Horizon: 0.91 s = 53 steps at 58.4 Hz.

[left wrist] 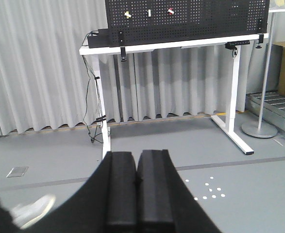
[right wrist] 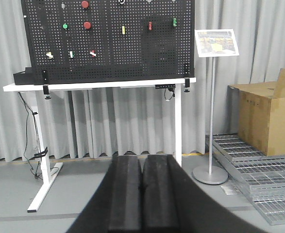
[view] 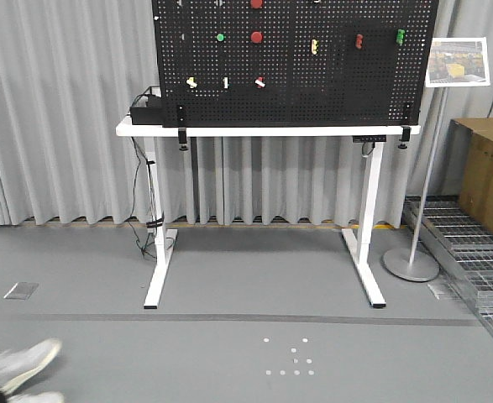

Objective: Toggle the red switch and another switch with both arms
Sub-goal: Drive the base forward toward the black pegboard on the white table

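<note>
Left end effector (left wrist: 138, 167): pads pressed together, no gap visible, nothing held. Right end effector (right wrist: 142, 167): same, fingers flush against each other, empty. Both sit well back from the rig, over grey floor, pointed at the pegboard (view: 330, 92).

Pegboard is black and stands upright on the white worktop (view: 254, 131), with clamps at the front edge on both ends. Bottom row, left part of the board, has three small toggles in a line. At the left is another switch (view: 191, 82) (pale yellow-cream lever). White toggle with green base (view: 226, 82) is in the middle. At the right is the red switch (view: 260, 82) (red lever, white tip). All three are well apart from both end effectors. Lever positions are too small to read.

Above them, green round button (view: 220, 37) and big red mushroom button (view: 257, 37) sit side by side. Second red mushroom button (view: 256, 3) is at the top edge of the front view. Further right: yellow part (view: 313, 46), red part (view: 359, 40), green part (view: 401, 36).

Black box (view: 149, 107) sits on the worktop's left end, with cables running down the leg. Sign stand (view: 456, 61) is right of the worktop, with cardboard box (view: 490, 176) beyond it, by metal grating (view: 473, 252). White dot markers (view: 290, 357) are on the floor in front. Light shoe (view: 23, 361) is at the front view's bottom left corner.
</note>
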### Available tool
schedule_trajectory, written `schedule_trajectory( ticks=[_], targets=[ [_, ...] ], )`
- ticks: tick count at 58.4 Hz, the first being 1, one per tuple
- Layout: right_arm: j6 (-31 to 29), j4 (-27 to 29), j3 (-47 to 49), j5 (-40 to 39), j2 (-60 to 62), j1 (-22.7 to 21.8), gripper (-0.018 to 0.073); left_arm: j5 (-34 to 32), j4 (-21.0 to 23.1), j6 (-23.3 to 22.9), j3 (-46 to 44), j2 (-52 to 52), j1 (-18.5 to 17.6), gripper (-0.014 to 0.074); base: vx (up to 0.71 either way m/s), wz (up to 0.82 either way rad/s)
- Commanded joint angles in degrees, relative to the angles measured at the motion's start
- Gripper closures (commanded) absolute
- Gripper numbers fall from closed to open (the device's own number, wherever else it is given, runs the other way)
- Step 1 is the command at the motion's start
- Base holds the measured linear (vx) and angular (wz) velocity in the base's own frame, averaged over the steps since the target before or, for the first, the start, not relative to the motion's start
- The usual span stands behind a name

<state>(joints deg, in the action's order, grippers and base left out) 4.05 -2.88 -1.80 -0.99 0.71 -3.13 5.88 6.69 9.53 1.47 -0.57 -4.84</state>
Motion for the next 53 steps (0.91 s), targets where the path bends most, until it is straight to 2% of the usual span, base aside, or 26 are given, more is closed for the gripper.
schedule_trajectory(
  ticks=[1,53],
  targets=[
    [-0.45,-0.12,-0.29,-4.76,0.57,-0.39,0.0566,-4.99,0.05,-0.56,1.17,-1.09,0.13,0.0594,0.0,0.0],
    [-0.45,-0.12,-0.29,-4.76,0.57,-0.39,0.0566,-4.99,0.05,-0.56,1.17,-1.09,0.13,0.0594,0.01,0.01]
  ],
)
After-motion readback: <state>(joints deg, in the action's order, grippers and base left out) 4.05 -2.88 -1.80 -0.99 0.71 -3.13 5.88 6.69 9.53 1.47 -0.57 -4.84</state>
